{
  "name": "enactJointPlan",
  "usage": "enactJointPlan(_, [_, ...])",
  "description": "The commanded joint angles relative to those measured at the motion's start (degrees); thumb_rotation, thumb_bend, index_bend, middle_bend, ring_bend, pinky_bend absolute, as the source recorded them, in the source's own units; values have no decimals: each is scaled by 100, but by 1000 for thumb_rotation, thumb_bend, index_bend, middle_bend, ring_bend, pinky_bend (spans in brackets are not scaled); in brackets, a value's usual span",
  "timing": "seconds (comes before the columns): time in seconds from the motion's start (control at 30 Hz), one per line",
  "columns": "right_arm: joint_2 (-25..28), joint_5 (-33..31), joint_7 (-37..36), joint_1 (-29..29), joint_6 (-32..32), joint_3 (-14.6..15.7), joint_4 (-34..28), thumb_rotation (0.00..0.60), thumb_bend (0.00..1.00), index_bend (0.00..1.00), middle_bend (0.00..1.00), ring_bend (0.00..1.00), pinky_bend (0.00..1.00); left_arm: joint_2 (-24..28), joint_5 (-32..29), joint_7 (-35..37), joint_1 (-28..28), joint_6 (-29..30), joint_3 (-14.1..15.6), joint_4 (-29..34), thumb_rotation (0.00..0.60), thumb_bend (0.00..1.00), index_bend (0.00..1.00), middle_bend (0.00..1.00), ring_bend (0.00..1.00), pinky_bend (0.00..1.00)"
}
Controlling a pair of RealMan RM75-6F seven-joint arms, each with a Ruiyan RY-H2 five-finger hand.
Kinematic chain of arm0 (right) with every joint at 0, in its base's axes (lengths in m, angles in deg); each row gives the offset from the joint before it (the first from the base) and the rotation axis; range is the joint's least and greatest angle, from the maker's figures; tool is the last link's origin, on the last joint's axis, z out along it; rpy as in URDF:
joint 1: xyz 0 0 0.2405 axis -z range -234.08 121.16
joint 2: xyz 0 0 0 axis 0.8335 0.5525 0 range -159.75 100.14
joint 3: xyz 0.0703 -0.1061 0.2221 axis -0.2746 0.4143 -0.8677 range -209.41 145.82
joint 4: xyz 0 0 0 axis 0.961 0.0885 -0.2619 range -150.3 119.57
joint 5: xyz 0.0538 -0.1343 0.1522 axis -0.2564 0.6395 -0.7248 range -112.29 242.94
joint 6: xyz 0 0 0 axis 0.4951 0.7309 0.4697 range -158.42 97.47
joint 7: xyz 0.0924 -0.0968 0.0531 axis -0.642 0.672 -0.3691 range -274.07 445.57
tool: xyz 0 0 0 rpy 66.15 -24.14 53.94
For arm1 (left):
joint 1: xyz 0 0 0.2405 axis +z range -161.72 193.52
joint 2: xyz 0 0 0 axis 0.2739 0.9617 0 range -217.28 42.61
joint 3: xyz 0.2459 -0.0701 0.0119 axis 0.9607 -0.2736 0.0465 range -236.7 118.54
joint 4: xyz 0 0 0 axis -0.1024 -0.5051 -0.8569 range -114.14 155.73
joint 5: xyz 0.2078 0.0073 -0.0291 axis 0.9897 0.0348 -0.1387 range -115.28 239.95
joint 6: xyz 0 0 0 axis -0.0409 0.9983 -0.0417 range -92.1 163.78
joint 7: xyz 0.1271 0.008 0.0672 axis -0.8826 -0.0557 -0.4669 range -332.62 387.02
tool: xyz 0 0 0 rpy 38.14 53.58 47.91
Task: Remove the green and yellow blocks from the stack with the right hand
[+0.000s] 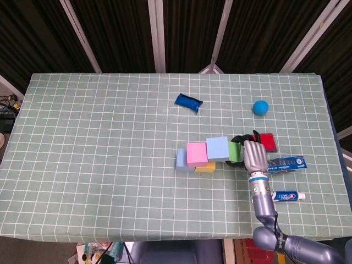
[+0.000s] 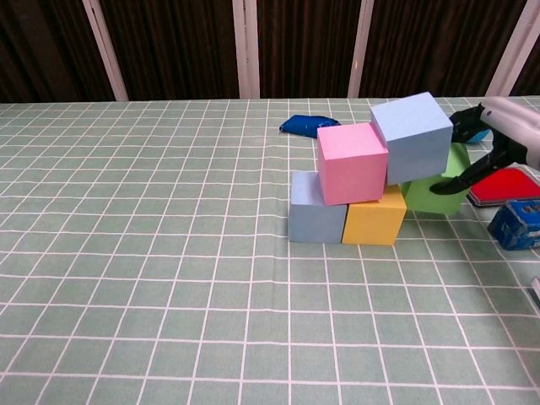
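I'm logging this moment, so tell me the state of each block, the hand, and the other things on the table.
right hand: grips green block
green block: lifted, tilted
upper blue block: tilted, on green block
pink block: tilted
yellow block: on table
lower blue block: on table
blue ball: resting

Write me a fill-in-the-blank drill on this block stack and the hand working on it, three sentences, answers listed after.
1. The right hand holds the ____ block, lifted off the table.
2. The tilted pink block leans partly on the ____ block beneath it.
3. Carried up on the lifted block rides a tilted light blue block, while a second block of ____ colour sits at the row's left end.

Missing words: green; yellow; light blue
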Motion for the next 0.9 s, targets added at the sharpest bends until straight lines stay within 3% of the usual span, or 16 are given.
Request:
enactJointPlan(0.03, [-57, -67, 559, -321, 196, -279, 258, 600, 119, 692, 476, 246, 0, 6, -20, 5, -11, -25, -9, -3, 600, 256, 120, 0, 0, 0])
enactJointPlan(0.23, [-401, 143, 2240, -1026, 405, -214, 1608, 600, 120, 692, 476, 246, 0, 3, -98, -8, -33, -59, -49, 5, 600, 256, 120, 0, 0, 0])
enactJointPlan(0.33, [-550, 39, 2579, -1253, 251, -266, 2108, 600, 120, 692, 476, 247, 0, -7, -166, -60, -67, -122, -74, 15, 600, 256, 120, 0, 0, 0])
enactJointPlan(0.47, [-690, -22, 2552, -1374, 224, -382, 2388, 600, 119, 692, 476, 246, 0, -15, -170, -126, -89, -152, -74, 28, 600, 256, 121, 0, 0, 0])
enactJointPlan(0.67, [-801, -39, 1918, -1365, 395, -673, 2368, 600, 119, 692, 476, 247, 0, -6, -146, -95, -67, -123, -64, 34, 600, 256, 123, 0, 0, 0])
enactJointPlan(0.9, [-617, -282, 1403, -1242, 21, -809, 2420, 600, 119, 692, 476, 246, 0, 0, -120, -99, -64, -129, -49, 34, 600, 256, 128, 0, 0, 0])
